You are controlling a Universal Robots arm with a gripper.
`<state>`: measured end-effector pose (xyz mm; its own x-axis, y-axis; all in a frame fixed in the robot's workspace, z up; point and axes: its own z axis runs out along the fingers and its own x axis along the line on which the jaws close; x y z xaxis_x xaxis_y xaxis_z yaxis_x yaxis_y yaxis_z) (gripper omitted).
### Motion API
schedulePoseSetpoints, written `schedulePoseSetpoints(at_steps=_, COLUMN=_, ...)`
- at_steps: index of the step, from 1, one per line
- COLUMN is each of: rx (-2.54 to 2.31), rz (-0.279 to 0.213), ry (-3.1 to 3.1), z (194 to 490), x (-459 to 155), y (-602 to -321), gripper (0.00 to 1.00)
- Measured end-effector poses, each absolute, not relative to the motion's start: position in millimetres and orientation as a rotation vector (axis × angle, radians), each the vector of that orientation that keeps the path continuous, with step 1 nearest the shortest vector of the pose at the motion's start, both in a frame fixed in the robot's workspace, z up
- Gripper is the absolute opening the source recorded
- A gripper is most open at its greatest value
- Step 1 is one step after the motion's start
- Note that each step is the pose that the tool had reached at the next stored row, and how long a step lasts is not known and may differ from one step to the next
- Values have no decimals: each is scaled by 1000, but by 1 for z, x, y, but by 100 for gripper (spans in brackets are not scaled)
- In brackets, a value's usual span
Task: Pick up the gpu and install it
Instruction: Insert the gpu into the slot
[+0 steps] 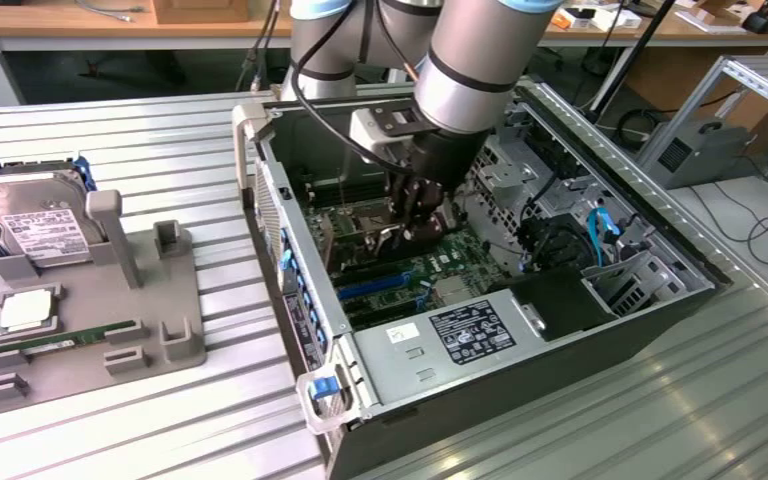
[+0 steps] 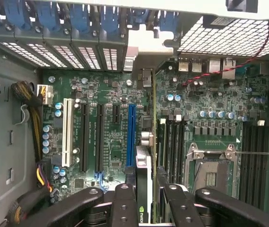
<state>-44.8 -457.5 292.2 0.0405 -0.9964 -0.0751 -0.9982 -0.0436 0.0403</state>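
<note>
Gripper: we see the black multi-link gripper (image 2: 148,201) nearest the wrist camera, its dark fingers (image 2: 122,203) clamped on either side of the thin flat dark gpu card (image 2: 144,179).
Gpu: we find it held edge-on between the fingers, a green logo on its near end and its silver metal bracket (image 2: 130,59) at the far end, against the case's rear slot wall.
Gpu position: it stands upright over the green motherboard (image 2: 111,123), just beside the long blue expansion slot (image 2: 131,135); we cannot tell whether its edge is seated in a slot.
Neighbouring slots: we see two black slots (image 2: 99,137) and one white slot (image 2: 67,132) further to the side, all bare.
Processor socket: a silver-framed socket (image 2: 210,168) lies on the other side of the card.
Exterior view, arm: the grey robot arm (image 1: 471,70) reaches down into the open black computer case (image 1: 491,330), with the gripper (image 1: 418,215) low over the board.
Grey holder: on the exterior view's left, well apart from the case, a grey moulded tray (image 1: 157,330) sits on the ribbed metal table (image 1: 157,130).
Holder contents: it carries a silver hard drive with a white label (image 1: 31,225) standing tilted and a slim green memory stick (image 1: 57,338) standing on its long edge.
</note>
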Motion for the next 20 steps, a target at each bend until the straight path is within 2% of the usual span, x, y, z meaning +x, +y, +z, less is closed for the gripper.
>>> schedulePoseSetpoints(at_steps=20, rx=-2249, rz=127, ry=2157, z=279, x=-60, y=-467, gripper=27)
